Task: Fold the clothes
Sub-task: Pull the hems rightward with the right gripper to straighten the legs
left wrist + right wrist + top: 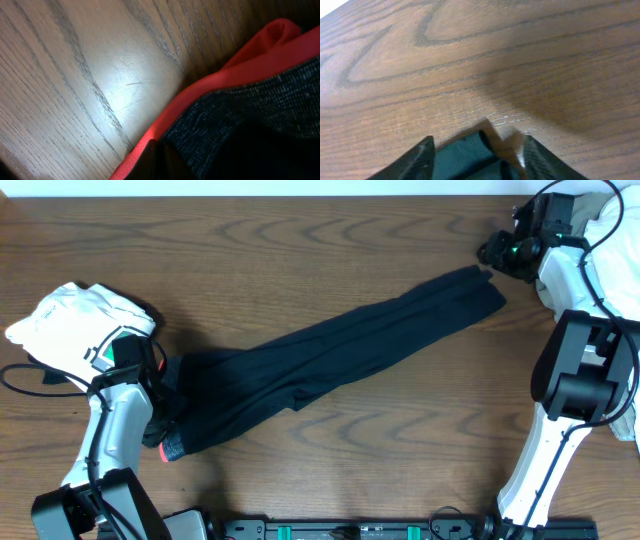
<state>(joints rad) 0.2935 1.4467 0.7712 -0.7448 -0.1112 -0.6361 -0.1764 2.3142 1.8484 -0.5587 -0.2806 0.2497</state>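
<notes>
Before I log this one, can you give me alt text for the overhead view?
Dark trousers lie stretched diagonally across a wooden table, waistband lower left, leg ends upper right. The left pincer is at the waistband and the right pincer by the leg ends. A white shirt sits at the left edge.

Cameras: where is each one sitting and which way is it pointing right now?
Overhead: above the table, facing straight down at the trousers; left arm and right arm both show.
Left wrist: low over the grey waistband and its red edge; its own fingers are not clear.
Right wrist: low, facing along the wood; its fingers show, trousers cloth between them.
Shared: overhead and left wrist both see the waistband.
</notes>
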